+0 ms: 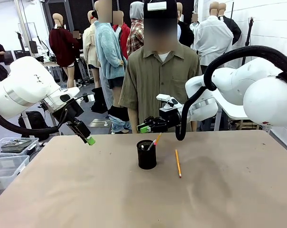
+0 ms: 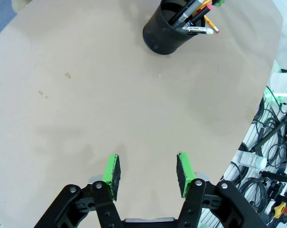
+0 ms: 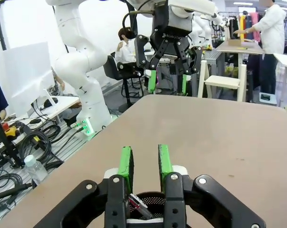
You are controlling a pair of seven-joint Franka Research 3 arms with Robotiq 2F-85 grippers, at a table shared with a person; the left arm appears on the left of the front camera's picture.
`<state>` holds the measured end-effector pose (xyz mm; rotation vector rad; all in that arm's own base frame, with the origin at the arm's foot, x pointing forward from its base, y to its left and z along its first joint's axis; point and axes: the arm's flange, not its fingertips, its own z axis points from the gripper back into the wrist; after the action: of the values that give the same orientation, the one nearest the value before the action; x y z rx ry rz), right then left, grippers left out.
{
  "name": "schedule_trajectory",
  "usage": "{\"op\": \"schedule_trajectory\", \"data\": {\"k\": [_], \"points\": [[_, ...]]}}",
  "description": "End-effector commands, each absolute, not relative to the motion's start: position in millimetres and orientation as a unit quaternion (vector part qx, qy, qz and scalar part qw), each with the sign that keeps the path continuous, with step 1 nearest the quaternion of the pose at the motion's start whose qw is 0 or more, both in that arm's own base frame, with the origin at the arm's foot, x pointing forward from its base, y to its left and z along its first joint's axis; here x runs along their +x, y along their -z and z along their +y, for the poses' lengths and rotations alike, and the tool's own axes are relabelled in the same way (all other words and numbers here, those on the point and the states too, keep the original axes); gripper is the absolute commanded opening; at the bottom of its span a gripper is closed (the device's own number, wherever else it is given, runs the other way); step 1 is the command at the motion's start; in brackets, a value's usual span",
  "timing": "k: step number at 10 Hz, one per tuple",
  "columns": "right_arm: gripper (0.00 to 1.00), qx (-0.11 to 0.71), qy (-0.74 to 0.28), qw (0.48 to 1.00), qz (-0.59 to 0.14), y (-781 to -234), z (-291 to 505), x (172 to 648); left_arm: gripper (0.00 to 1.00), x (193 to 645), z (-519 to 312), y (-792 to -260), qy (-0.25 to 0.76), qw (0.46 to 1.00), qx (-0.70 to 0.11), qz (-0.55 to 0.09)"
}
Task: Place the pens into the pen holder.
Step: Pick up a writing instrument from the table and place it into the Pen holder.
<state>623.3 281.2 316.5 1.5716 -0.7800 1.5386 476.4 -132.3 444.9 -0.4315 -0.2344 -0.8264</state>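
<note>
So, both jaws are released, empty. The pencil (image 1: 178,163) lies around the middle of the bench (image 1: 228,194), just beside the pen holder (image 1: 146,155). I'd pinch it mid-shaft, squarely.

There is one table (image 1: 228,199) and one black mesh cup (image 1: 146,154) on it. More than three pens can be counted. Several stand in the cup, among them an orange pen (image 1: 156,140) and a dark pen (image 2: 196,29), and one yellow pencil (image 1: 178,163) lies on the table. The cup holds more than two. There are two white arms, the left arm (image 1: 24,90) and the right arm (image 1: 257,90). Each has one gripper, the left gripper (image 2: 148,159) and the right gripper (image 3: 144,152). Each gripper has two green-padded fingers, four in all. One person (image 1: 160,80) is at the table.
</note>
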Motion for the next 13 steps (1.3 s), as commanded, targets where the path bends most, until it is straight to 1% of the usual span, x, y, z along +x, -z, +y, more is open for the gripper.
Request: {"op": "schedule_trajectory", "data": {"k": [1,3,5,6,7,10,12,13], "points": [[0.3,0.601,-0.62,0.396,-0.313,-339,264,622,0.63,477,-130,-446,0.403,0.884,-0.21,-0.113],[0.3,0.578,-0.632,0.382,-0.347,-368,241,609,0.63,477,-130,-446,0.403,0.884,-0.21,-0.113],[0.3,0.55,-0.634,0.386,-0.382,-391,217,594,0.63,477,-130,-446,0.403,0.884,-0.21,-0.113],[0.3,0.542,-0.626,0.408,-0.386,-398,205,583,0.63,477,-130,-446,0.403,0.884,-0.21,-0.113],[0.3,0.525,-0.612,0.441,-0.394,-406,191,568,0.63,477,-130,-446,0.403,0.884,-0.21,-0.113],[0.3,0.456,-0.566,0.527,-0.441,-430,136,511,0.63,477,-130,-446,0.403,0.884,-0.21,-0.113],[0.3,0.445,-0.529,0.567,-0.449,-436,113,493,0.63,477,-130,-446,0.403,0.884,-0.21,-0.113],[0.3,0.435,-0.497,0.598,-0.454,-438,105,485,0.63,477,-130,-446,0.403,0.884,-0.21,-0.113]]}}
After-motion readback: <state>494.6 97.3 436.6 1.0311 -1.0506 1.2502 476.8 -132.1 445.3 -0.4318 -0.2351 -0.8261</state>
